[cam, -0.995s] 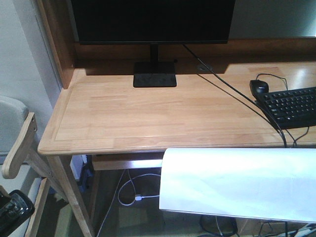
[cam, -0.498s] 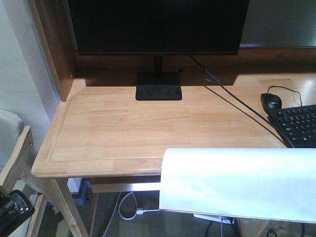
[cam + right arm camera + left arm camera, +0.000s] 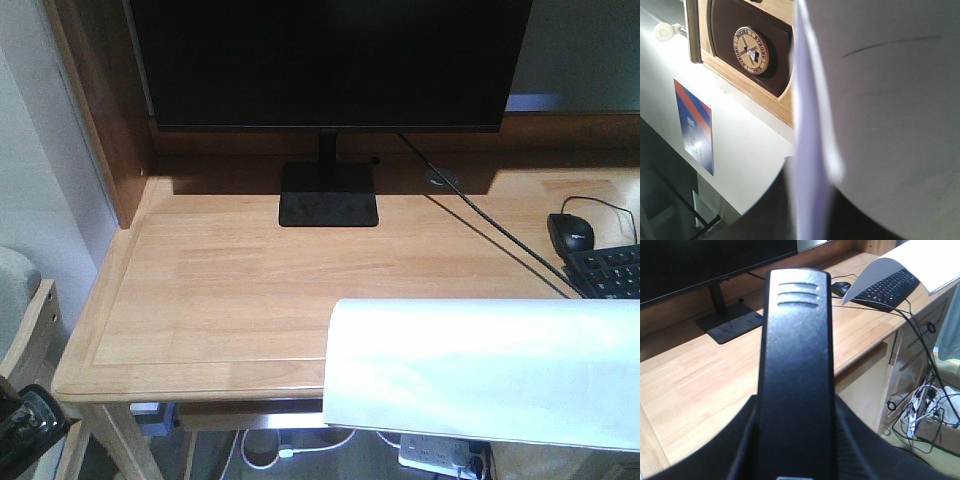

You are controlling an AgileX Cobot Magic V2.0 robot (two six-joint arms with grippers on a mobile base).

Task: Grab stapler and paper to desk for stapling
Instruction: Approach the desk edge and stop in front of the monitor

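Black stapler [image 3: 797, 375], white paper [image 3: 480, 370]; plaque [image 3: 752, 50] lettering blurred, unreadable

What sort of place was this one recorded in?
Probably an office or home-study workstation: a wooden desk carries a large monitor, a black keyboard and a mouse, with a power strip and cables underneath.

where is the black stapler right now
The small black stapler sits at the front view's bottom-left corner, held in the left gripper, just below the light wooden desk's front-left corner.
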